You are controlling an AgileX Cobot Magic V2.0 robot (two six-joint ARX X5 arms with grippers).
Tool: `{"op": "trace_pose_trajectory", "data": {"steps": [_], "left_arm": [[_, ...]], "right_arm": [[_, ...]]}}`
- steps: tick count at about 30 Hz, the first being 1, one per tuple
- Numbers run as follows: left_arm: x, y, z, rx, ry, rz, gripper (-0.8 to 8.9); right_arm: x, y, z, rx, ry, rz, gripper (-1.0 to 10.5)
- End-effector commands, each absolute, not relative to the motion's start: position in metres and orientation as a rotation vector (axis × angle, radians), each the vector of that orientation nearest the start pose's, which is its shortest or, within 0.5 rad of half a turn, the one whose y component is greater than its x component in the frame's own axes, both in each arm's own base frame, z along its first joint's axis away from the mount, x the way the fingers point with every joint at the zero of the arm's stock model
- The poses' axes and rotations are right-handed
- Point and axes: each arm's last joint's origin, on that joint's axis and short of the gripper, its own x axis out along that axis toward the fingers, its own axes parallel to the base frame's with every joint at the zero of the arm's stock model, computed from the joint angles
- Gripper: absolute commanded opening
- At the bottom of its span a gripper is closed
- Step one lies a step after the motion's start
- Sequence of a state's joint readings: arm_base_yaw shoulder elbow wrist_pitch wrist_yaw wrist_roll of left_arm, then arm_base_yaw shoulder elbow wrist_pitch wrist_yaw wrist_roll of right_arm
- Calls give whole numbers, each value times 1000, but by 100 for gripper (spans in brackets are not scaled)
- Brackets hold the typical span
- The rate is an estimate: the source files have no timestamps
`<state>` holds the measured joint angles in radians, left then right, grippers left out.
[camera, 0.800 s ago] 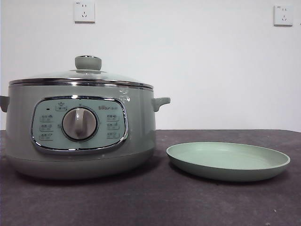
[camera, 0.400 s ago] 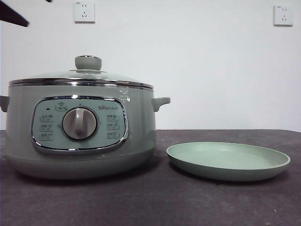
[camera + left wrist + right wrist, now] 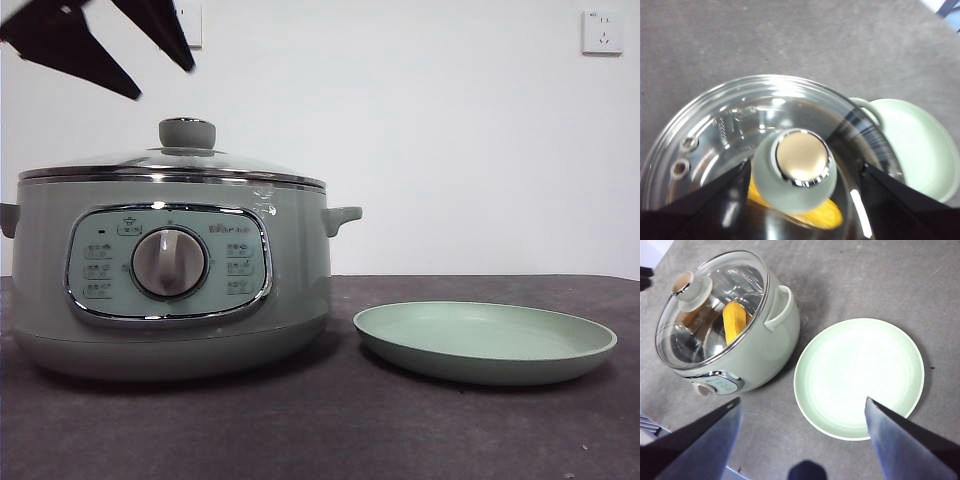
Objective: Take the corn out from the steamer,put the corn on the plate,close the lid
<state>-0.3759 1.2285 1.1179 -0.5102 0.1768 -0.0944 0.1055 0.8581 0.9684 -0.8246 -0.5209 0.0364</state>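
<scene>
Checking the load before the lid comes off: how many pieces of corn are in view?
1. The corn lies inside the steamer, under the closed lid; more may be hidden behind reflections. None on the plate.

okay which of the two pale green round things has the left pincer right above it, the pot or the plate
The steamer: the left pincer hangs open over its lid knob, while the plate beside it sits bare.

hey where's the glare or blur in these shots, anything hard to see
Left wrist view: bright reflections streak the lid, its knob looks soft, and the corn shows only partly beneath it. Front view: the left gripper is a dark blurred shape at the top corner. Right wrist view: the plate is washed out at its centre, yet the corn is clear through the glass.
</scene>
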Motion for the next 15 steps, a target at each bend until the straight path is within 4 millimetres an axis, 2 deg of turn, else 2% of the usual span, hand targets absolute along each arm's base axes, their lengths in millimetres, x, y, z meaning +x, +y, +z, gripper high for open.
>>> {"op": "trace_pose_trajectory", "data": {"steps": [1,6,15], "left_arm": [[248,-111,322,37,640,-507,350],[258,-122,311,51,649,-516,350],[267,-130,297,104,683,-485,350]], "right_arm": [[152,31,329,179,718,589,410],[152,31,329,178,718,586,410],[152,31,329,181,719,585,409]]}}
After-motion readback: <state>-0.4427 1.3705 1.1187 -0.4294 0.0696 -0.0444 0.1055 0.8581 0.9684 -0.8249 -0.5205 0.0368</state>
